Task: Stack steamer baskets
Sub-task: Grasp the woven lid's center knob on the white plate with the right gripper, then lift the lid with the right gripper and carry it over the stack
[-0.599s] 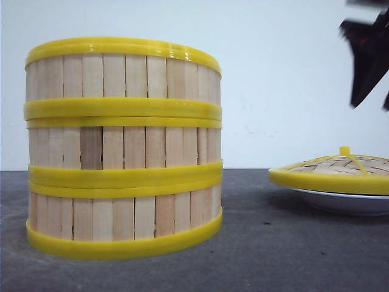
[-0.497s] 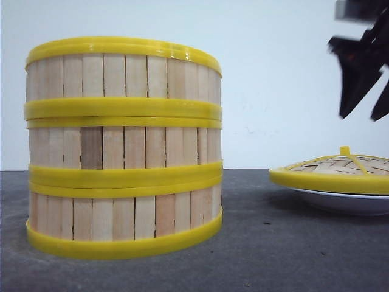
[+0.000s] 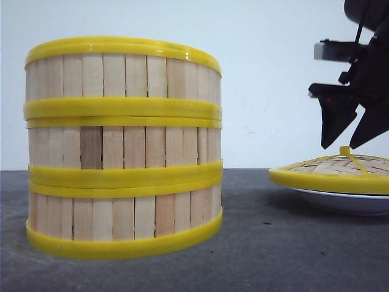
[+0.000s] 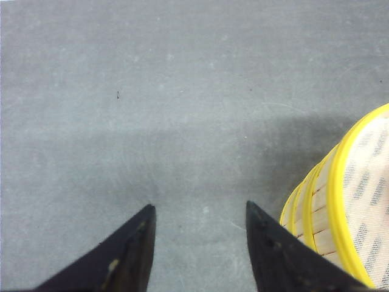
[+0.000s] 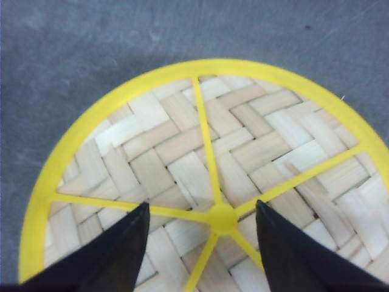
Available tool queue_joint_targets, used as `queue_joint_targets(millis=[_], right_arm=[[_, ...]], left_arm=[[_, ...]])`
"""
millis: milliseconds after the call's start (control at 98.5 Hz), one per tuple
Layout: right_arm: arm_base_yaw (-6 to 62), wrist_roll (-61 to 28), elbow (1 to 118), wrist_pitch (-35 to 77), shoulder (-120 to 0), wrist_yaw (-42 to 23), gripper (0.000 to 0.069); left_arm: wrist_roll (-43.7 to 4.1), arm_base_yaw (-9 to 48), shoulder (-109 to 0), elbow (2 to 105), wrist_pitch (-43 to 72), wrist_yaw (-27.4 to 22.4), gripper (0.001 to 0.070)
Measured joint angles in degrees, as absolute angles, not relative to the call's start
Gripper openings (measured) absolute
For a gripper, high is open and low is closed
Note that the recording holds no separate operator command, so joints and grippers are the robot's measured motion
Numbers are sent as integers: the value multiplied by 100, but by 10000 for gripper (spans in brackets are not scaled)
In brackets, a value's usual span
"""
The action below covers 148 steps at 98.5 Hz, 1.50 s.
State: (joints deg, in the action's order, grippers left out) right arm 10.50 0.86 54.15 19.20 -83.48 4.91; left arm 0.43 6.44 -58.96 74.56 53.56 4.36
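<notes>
Right wrist view: spread right end effector [image 5: 200, 228] straddles lid [image 5: 182, 152] knob [image 5: 222, 218]; an off-centre closure could miss the knob.

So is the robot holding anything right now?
No, nothing. The right gripper hangs open above the woven yellow-rimmed lid, its fingers either side of the yellow centre knob. The left gripper is open over bare table.

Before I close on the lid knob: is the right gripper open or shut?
Open. The right gripper has its fingers spread either side of the lid's yellow centre knob, with clear gaps showing.
</notes>
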Motion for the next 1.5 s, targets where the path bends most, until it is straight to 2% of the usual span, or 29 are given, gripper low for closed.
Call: queue_joint_targets(millis=[71, 203, 376, 579, 680, 802, 995, 1228, 1502], right_arm=[[1048, 84, 5415, 1896, -8405, 491, 304], [1048, 78, 5415, 1903, -8447, 447, 181], [1044, 67, 5415, 1885, -8447, 414, 57], [1044, 62, 5443, 1918, -8447, 412, 51], [1050, 60, 5666, 2303, -8447, 445, 51], [1116, 60, 6239, 2738, -8440, 545, 51], [1376, 64, 7529, 3238, -8377, 1063, 51], [2062, 86, 8711, 3704, -8361, 1186, 51], [3304, 51, 10099, 4589, -8757, 1201, 51]], left_arm=[[43, 644, -5896, 7456, 5356, 436, 276], [43, 644, -5896, 7456, 5358, 436, 276], [43, 644, -5896, 7456, 5358, 436, 276], [43, 642, -5896, 7456, 5356, 436, 276], [43, 642, -5896, 7456, 5356, 436, 276], [43, 639, -5896, 7456, 5356, 436, 276], [43, 639, -5896, 7456, 5356, 436, 276], [43, 639, -5898, 7456, 5356, 436, 276], [43, 639, -5898, 7456, 5356, 438, 276]])
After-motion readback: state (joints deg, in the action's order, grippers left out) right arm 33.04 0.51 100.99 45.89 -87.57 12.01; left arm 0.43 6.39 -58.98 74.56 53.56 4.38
